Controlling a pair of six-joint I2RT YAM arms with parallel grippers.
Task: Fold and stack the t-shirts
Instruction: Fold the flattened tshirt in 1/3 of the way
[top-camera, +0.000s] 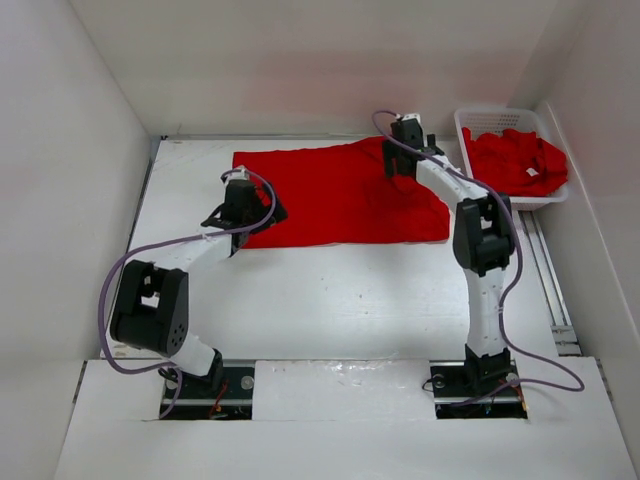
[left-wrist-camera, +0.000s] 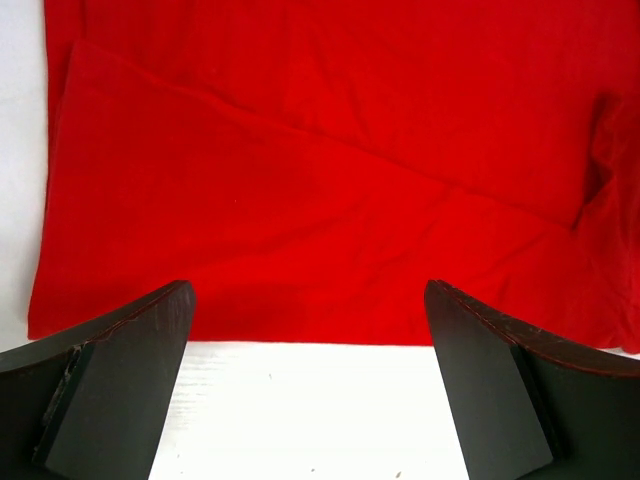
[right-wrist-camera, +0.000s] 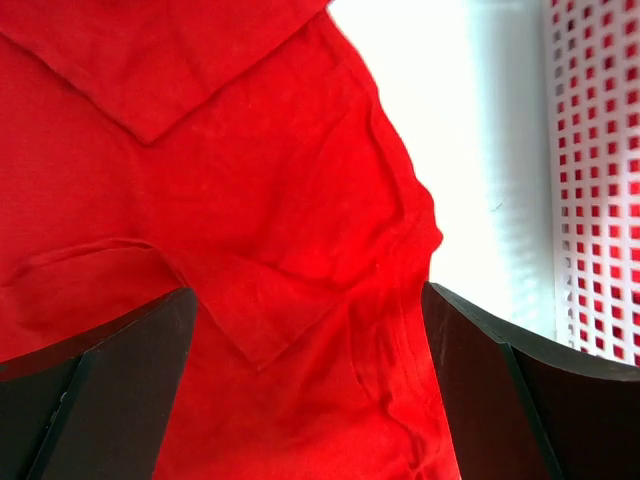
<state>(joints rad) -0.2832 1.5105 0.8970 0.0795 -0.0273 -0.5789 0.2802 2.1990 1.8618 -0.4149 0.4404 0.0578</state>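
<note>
A red t-shirt (top-camera: 340, 195) lies spread flat at the back middle of the table, partly folded. My left gripper (top-camera: 243, 208) is open and empty over its near left corner; the left wrist view shows the shirt's near edge (left-wrist-camera: 320, 250) just beyond the fingers (left-wrist-camera: 130, 370), with bare table between them. My right gripper (top-camera: 405, 150) is open and empty above the shirt's far right part; the right wrist view shows wrinkled cloth with a folded sleeve (right-wrist-camera: 300, 260) between the fingers (right-wrist-camera: 500, 390). More red shirts (top-camera: 515, 160) lie heaped in the basket.
A white slotted plastic basket (top-camera: 505, 116) stands at the back right; its wall shows in the right wrist view (right-wrist-camera: 595, 180). White walls enclose the table on the left, back and right. A metal rail (top-camera: 550, 280) runs along the right edge.
</note>
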